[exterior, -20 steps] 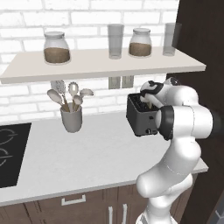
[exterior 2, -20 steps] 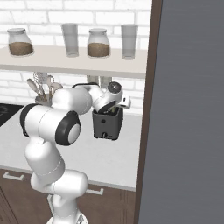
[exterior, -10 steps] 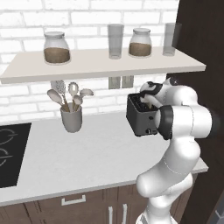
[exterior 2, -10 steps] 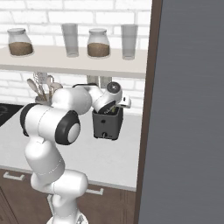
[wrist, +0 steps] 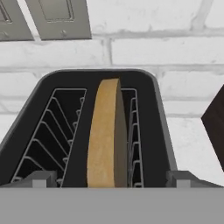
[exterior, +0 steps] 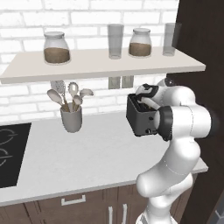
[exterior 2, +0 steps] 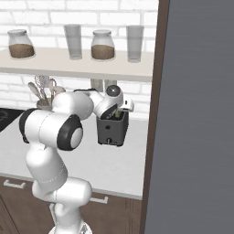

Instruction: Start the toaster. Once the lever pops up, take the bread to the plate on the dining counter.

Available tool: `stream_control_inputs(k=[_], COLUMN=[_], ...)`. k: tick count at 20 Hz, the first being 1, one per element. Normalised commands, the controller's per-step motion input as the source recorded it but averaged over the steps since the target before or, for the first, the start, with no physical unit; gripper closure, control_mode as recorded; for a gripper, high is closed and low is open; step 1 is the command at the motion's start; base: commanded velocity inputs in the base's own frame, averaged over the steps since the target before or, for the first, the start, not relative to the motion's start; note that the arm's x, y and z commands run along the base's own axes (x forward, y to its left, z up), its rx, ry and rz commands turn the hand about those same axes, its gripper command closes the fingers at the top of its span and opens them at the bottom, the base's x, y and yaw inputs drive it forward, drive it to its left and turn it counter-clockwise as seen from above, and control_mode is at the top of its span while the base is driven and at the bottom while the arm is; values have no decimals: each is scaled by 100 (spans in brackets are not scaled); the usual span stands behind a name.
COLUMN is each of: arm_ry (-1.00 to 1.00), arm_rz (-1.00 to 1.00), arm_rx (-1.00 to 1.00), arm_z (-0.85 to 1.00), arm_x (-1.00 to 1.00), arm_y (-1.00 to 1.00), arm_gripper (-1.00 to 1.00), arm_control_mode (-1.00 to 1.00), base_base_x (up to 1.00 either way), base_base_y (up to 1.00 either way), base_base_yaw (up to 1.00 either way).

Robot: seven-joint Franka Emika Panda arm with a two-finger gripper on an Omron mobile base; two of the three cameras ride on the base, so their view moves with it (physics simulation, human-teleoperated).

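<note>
A pale kitchen worktop [exterior: 87,153] runs along a white brick wall, with dark wood cabinet fronts below it and a black hob [exterior: 11,153] set into its left end. Above it a long pale shelf [exterior: 100,65] carries two lidded jars of brown contents and two clear glasses. A grey utensil cup [exterior: 71,118] full of spoons stands on the worktop near the wall, well left of the toaster [exterior: 140,118]. A tall dark panel [exterior 2: 196,114] rises at the right. The white arm bends up from the base and folds back over itself, so the hand hangs just above the toaster's top, pointing down into it. The gripper [wrist: 111,186] has its jaws spread wide, the two finger tips standing to either side of the bread [wrist: 105,135] without touching it. The toaster is a small black box with wire racks in its open top and tiny knobs low on its front. The bread, a tan slice seen edge-on with a darker crust, stands upright in the toaster's slot, between the wire racks
</note>
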Motion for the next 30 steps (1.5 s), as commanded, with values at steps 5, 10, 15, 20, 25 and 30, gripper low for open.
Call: stream_control_inputs(k=[5, 10, 15, 20, 25, 30], arm_ry=[0, 0, 0, 0, 0, 0], arm_rz=[0, 0, 0, 0, 0, 0], arm_rx=[-1, -1, -2, 0, 0, 0], arm_z=[-1, -12, -20, -23, -33, -26], arm_x=[22, 27, 7, -2, -15, -5], arm_y=[2, 0, 1, 0, 11, 14], arm_gripper=[-100, -100, -100, -100, -100, -100], arm_control_mode=[-100, -100, -100, -100, -100, -100], base_base_x=[0, 0, 0, 0, 0, 0], base_base_y=[0, 0, 0, 0, 0, 0], base_base_yaw=[0, 0, 0, 0, 0, 0])
